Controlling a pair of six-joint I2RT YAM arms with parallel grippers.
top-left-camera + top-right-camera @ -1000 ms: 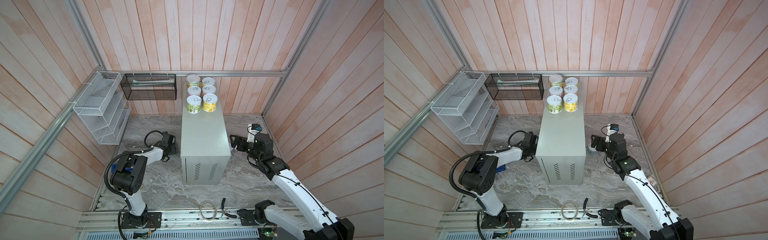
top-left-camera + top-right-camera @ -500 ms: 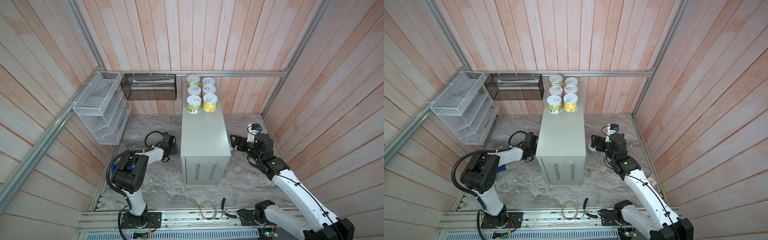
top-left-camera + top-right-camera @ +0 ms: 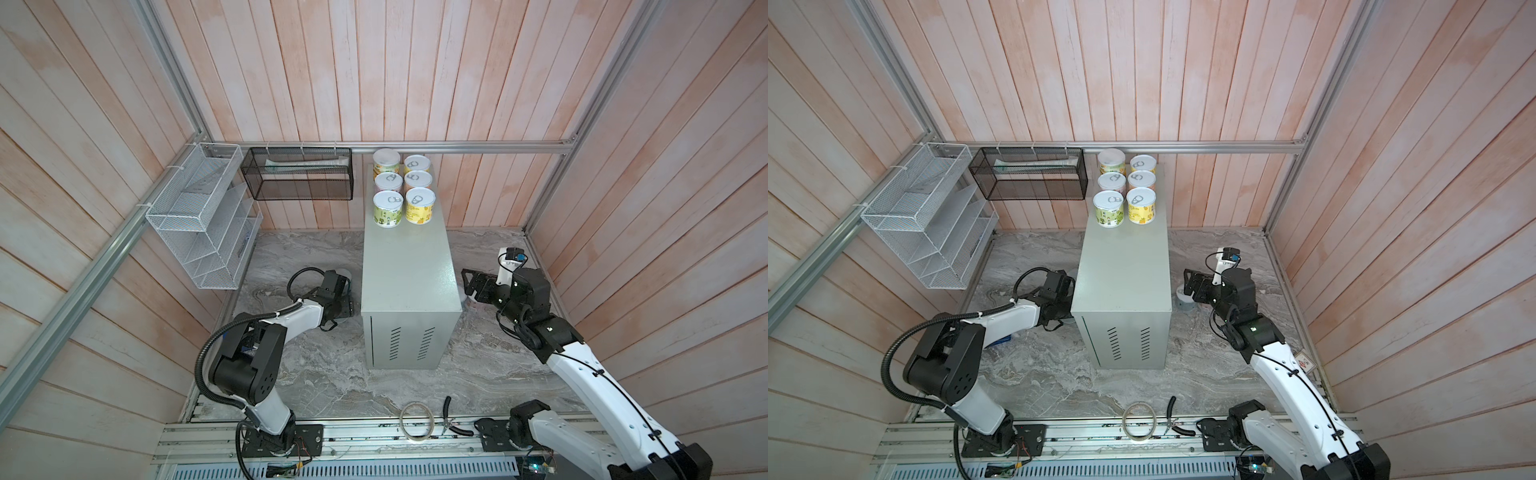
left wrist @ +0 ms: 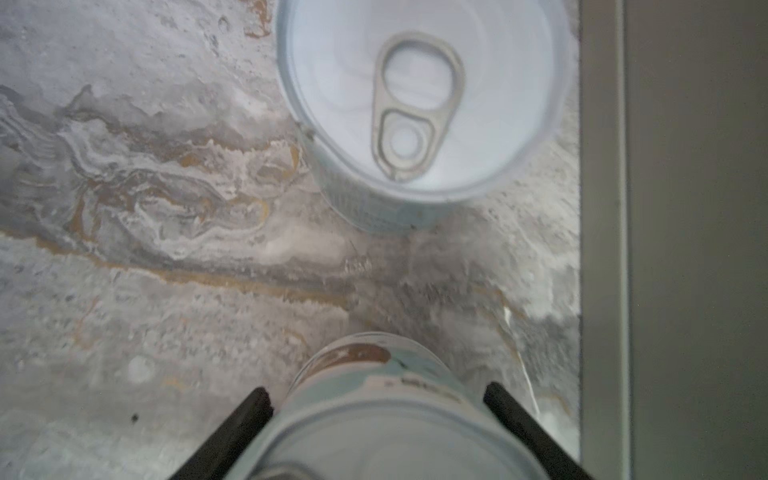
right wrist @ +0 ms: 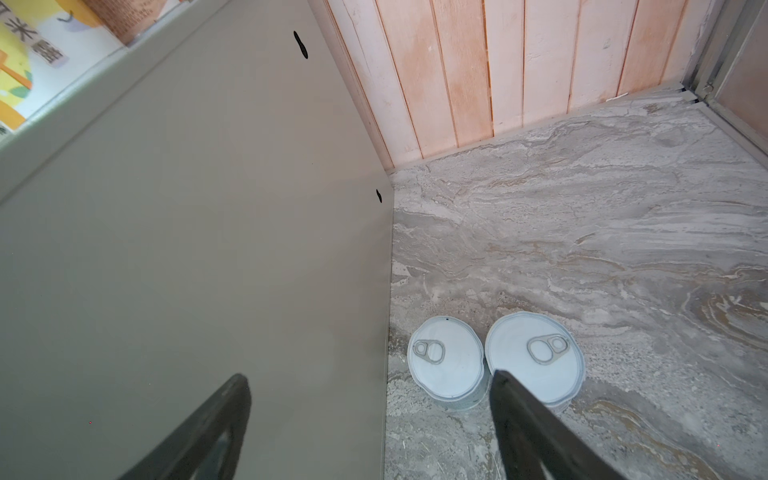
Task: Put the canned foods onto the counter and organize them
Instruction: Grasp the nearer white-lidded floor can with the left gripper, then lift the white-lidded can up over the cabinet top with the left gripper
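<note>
yellow can label point(image 5: 14, 79), character 米, rest illegible

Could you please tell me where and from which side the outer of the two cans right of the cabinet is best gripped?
Probably from straight above the outer can, jaws on its side wall under the lid. It stands upright, and the neighbour can sits close on the side facing the cabinet, so put the jaws on the two free sides.

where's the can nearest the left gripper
Left wrist view: the pale blue can sits in the left gripper, left of the counter, another can ahead.
</note>
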